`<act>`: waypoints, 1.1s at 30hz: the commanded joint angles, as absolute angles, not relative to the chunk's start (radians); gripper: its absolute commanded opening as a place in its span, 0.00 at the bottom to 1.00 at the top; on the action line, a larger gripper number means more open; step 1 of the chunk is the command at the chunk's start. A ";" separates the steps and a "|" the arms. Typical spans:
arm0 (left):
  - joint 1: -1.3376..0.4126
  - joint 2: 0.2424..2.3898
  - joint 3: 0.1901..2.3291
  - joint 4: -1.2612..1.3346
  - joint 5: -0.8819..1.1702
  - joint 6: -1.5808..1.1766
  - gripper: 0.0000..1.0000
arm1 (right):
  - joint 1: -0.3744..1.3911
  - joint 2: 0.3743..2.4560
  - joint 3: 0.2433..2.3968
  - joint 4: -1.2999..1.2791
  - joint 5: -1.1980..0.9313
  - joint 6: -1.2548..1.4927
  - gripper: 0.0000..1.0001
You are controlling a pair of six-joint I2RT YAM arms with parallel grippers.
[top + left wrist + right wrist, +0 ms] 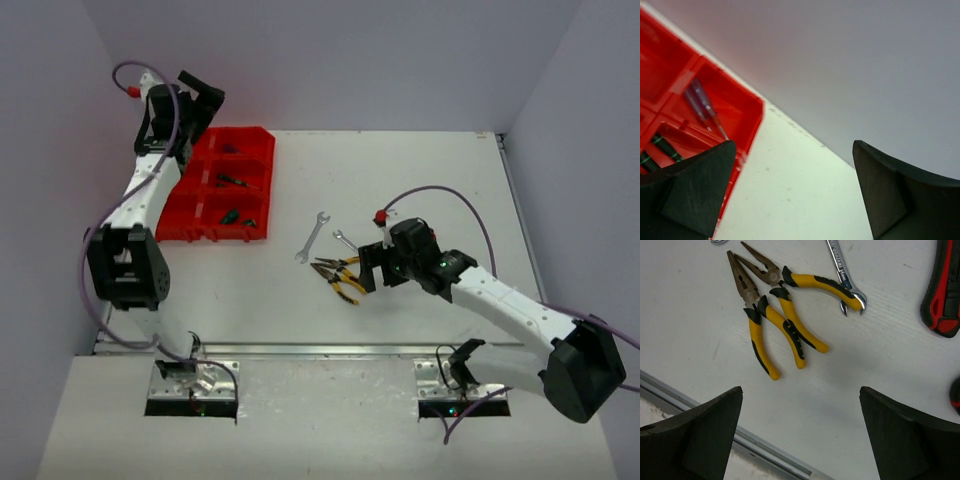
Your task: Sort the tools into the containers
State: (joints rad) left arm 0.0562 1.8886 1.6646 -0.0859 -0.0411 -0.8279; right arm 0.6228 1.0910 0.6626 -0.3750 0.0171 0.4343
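Observation:
The red organiser tray (190,215) lies at the table's left, with dark tools in its right-hand compartments. My left gripper (203,100) is open and empty above the tray's far edge. In its wrist view the tray (747,107) holds two purple-handled screwdrivers (701,105) and green-handled screwdrivers (659,145). My right gripper (370,268) is open and empty, just right of two yellow-black pliers (340,277). Two silver wrenches (311,238) lie beyond them. The right wrist view shows the pliers (775,315), a wrench (842,267) and red-black cutters (942,290).
Grey walls enclose the table at the back and both sides. A metal rail (700,405) runs along the table's near edge, close under my right gripper. The left gripper (794,145) sees bare table (790,190) beside the tray.

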 commanded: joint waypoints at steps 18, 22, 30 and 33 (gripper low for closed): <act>0.011 0.620 0.687 -0.411 0.259 -0.449 1.00 | 0.398 1.525 1.036 -0.495 0.174 0.309 0.99; -0.017 0.562 0.657 -0.366 0.305 -0.448 1.00 | 0.359 1.707 1.204 -0.611 0.155 0.219 0.90; -0.061 0.561 0.649 -0.359 0.342 -0.436 1.00 | 0.277 1.943 1.341 -0.647 0.159 0.178 0.75; -0.064 0.561 0.649 -0.354 0.354 -0.434 1.00 | 0.267 1.993 1.343 -0.655 0.118 0.172 0.66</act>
